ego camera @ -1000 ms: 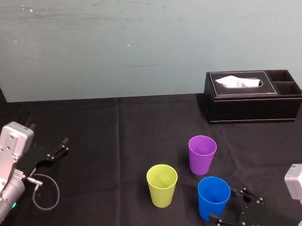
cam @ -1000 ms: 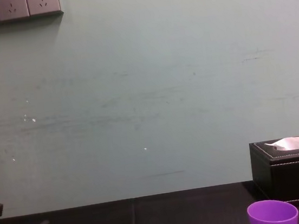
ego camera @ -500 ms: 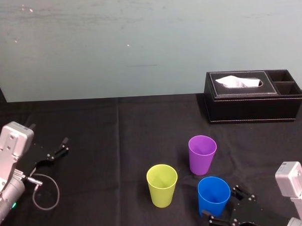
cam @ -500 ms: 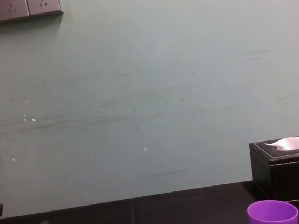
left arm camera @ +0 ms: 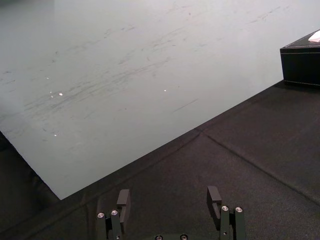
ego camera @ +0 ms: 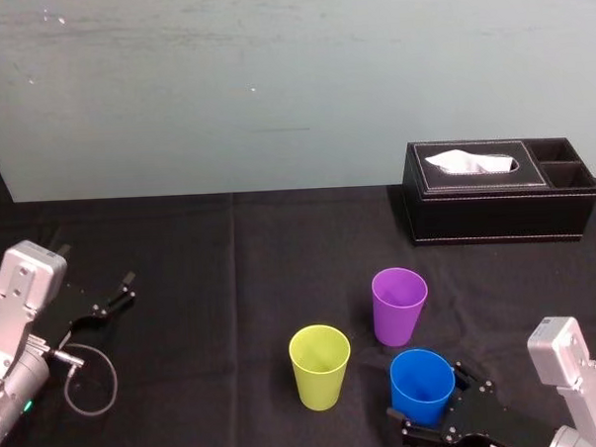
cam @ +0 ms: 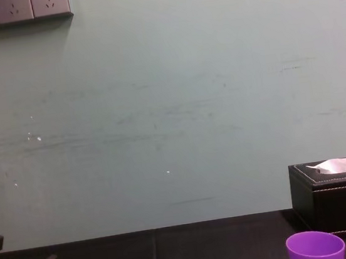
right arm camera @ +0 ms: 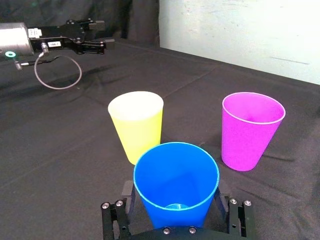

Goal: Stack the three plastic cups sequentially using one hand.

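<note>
Three plastic cups stand upright on the black tablecloth. The purple cup (ego camera: 400, 305) is farthest from me, the yellow-green cup (ego camera: 320, 366) sits to its left and nearer, and the blue cup (ego camera: 422, 386) is nearest. My right gripper (ego camera: 427, 396) is open, low at the table, with one finger on each side of the blue cup (right arm camera: 176, 182). In the right wrist view small gaps show between the fingers (right arm camera: 126, 194) and the cup wall. The yellow-green cup (right arm camera: 136, 125) and purple cup (right arm camera: 252, 129) stand just beyond. My left gripper (left arm camera: 169, 200) is open and parked at the far left (ego camera: 115, 294).
A black tissue box (ego camera: 496, 191) stands at the back right, behind the purple cup. A grey cable loop (ego camera: 91, 381) hangs by the left arm. The pale wall runs along the table's far edge. Bare black cloth (ego camera: 231, 276) lies left of the cups.
My right gripper has slid forward and to the left along the table, so its open fingers now flank the blue cup. The cups and left arm have not moved.
</note>
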